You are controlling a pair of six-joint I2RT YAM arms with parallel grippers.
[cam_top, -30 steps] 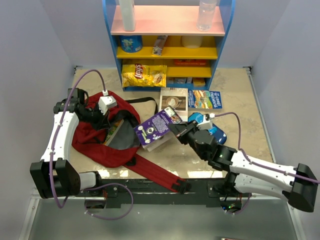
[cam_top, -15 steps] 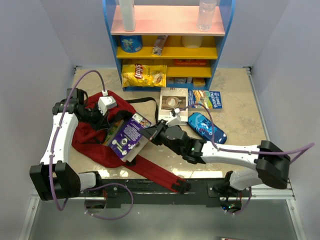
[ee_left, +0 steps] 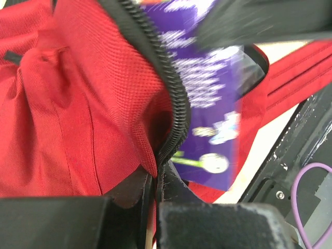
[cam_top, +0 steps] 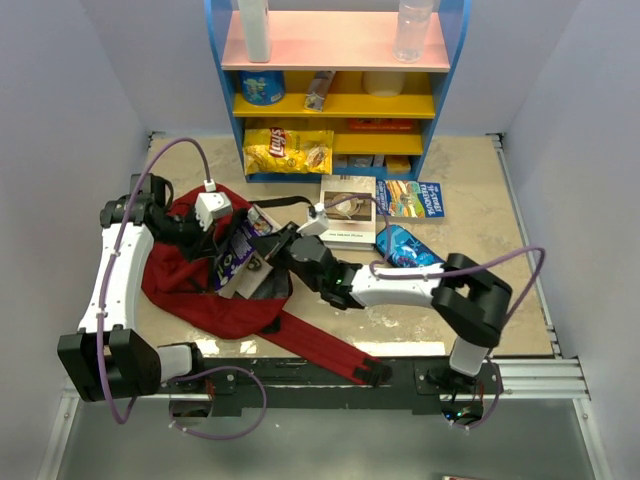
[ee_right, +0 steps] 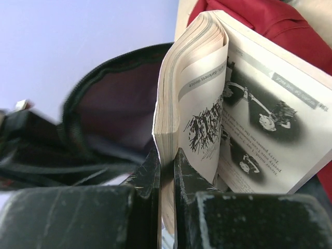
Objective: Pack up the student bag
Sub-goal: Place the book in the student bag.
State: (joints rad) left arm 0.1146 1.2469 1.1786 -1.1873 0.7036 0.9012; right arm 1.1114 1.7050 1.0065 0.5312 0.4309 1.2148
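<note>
The left tool [ee_left: 155,179] is clamping the zip edge of the student bag [cam_top: 185,290], which is lying at the left of the bench [cam_top: 470,290]. The right tool [ee_right: 167,166] is pinching the pages of the purple book [cam_top: 240,255] and feeding it into the bag's mouth. Recommended: lift the zip edge higher and slide the book in at a shallow angle. The chip bag [cam_top: 288,150] is showing "Lay's".

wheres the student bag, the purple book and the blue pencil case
student bag [cam_top: 178,288]: top view, red fabric, left side
purple book [cam_top: 235,254]: top view, cover middle
blue pencil case [cam_top: 403,245]: top view, patterned top
</note>
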